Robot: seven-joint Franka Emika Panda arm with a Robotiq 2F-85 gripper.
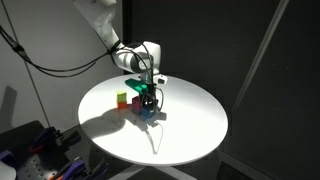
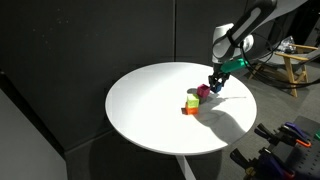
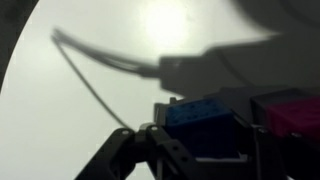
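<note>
Round white surface (image 1: 190, 130), dark backdrop behind it. The arm (image 1: 105, 30) reaches down from above, and the hand (image 1: 148, 102) hangs low over a small cluster of blocks near the far edge in an exterior view.

Blue block (image 3: 200, 115): in the wrist view it shows with dark finger parts to its left and right. The picture is dim and blurred. Cannot tell whether the fingers press on the block or just stand around it, but they are partly open.

Magenta block (image 3: 290, 112): just beside the blue one, on the right of the wrist view. It also shows in an exterior view (image 2: 203, 91), next to the hand (image 2: 216, 84).

Green block (image 2: 193, 101) and orange block (image 2: 189, 110): close together, a little apart from the hand and nearer the middle of the surface.

The hand's shadow falls long across the surface in both exterior views.
</note>
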